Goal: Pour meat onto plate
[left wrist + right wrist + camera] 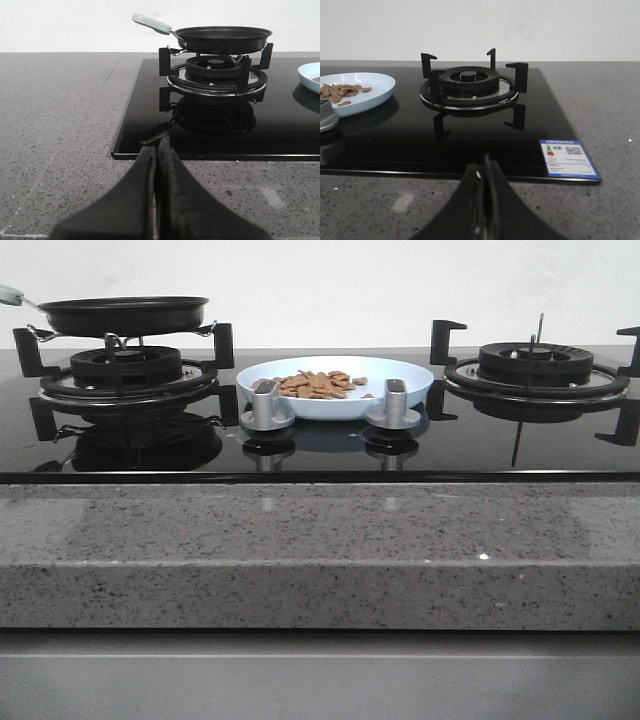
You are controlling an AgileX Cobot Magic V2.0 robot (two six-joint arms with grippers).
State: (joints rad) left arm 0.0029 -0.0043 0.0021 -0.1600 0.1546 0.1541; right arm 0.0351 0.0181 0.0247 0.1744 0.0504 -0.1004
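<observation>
The pale-blue plate (335, 386) sits on the black glass hob between the two burners, with a loose pile of tan-brown meat (316, 384) lying in it. The right wrist view shows the plate (367, 90) and meat (340, 92) off to one side; the left wrist view catches only the plate's edge (310, 76). My left gripper (158, 146) is shut and empty, low over the grey counter in front of the hob's left corner. Shut and empty too, my right gripper (485, 167) hangs over the counter before the right burner. Neither gripper appears in the front view.
A black frying pan (122, 313) with a pale-green handle (151, 22) rests on the left burner (125, 370). The right burner (535, 365) carries nothing. Two silver knobs (266, 408) (393, 406) stand in front of the plate. A label (567, 158) is stuck near the hob's right front corner.
</observation>
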